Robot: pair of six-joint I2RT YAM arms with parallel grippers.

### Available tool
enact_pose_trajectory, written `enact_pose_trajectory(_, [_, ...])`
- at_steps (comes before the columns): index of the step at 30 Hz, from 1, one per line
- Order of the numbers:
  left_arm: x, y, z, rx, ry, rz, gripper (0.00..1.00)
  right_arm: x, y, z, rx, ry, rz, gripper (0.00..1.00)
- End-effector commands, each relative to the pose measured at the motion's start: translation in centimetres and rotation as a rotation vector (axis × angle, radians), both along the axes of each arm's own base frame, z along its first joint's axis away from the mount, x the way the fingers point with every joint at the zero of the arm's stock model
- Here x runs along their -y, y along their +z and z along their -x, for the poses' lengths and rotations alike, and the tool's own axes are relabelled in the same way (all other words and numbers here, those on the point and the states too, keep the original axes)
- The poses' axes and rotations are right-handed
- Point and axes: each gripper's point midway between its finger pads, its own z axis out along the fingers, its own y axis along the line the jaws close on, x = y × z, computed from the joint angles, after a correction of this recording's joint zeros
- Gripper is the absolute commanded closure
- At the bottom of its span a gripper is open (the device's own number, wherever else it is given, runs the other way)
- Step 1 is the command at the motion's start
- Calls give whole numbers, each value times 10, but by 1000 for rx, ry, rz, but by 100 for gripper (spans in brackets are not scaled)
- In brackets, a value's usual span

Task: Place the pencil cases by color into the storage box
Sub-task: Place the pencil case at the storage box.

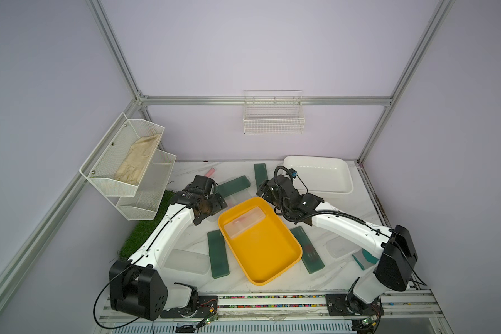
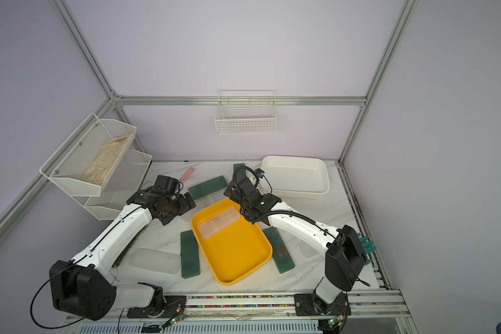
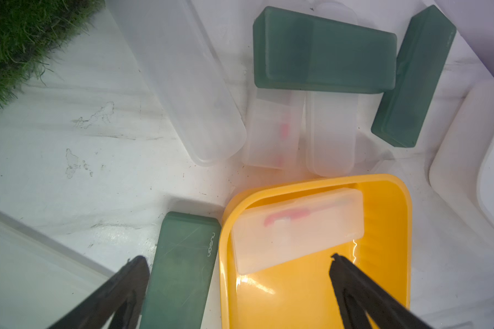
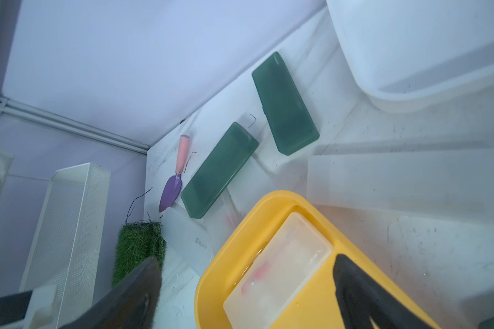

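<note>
A yellow storage box (image 1: pixel 261 254) (image 2: pixel 235 254) sits mid-table, and one frosted pencil case (image 1: pixel 245 221) (image 4: pixel 280 273) lies loose in its far end. My right gripper (image 1: pixel 265 193) (image 4: pixel 247 260) hangs open well above the box's far right corner, touching nothing. At the box's far left corner my left gripper (image 1: pixel 219 202) (image 3: pixel 237 257) is open and holds nothing. Dark green cases lie left (image 1: pixel 218 254) and right (image 1: pixel 307 249) of the box and behind it (image 1: pixel 233 186) (image 1: pixel 260 173). Frosted cases rest at front left (image 1: pixel 187 261) and under the green one (image 3: pixel 330 134).
A white box (image 1: pixel 318 173) stands at the back right. A purple trowel (image 4: pixel 170 190) lies at the back wall and a teal tool (image 1: pixel 365 257) near the right arm's base. A grass mat (image 1: pixel 145 228) and a mesh shelf (image 1: pixel 128 164) stand on the left.
</note>
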Motion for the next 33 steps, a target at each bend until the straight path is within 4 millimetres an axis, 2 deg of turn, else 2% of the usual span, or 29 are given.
enact_pose_trajectory(1, [-15,3,-25,1,114,23,0,12,7,4,142,145,187,3])
enact_pose_trajectory(5, [-31,-16,-43,-54,164,13,0,19,13,20,257,264,232,3])
enact_pose_trajectory(6, [-35,-20,-48,-67,176,17,0,14,15,25,299,324,242,3])
enact_pose_trajectory(8, [-40,-31,-55,-107,191,37,0,6,6,32,349,425,296,3])
enact_pose_trajectory(11, [-50,-46,-65,-147,216,49,0,-7,14,49,455,583,331,3])
enact_pose_trajectory(21, [-70,-61,-83,-182,259,46,0,-30,3,94,627,924,389,3])
enact_pose_trajectory(25, [-73,-65,-88,-193,269,43,0,-30,7,105,682,961,372,3])
enact_pose_trajectory(33, [-76,-81,-93,-222,310,43,0,-29,12,108,697,961,365,3])
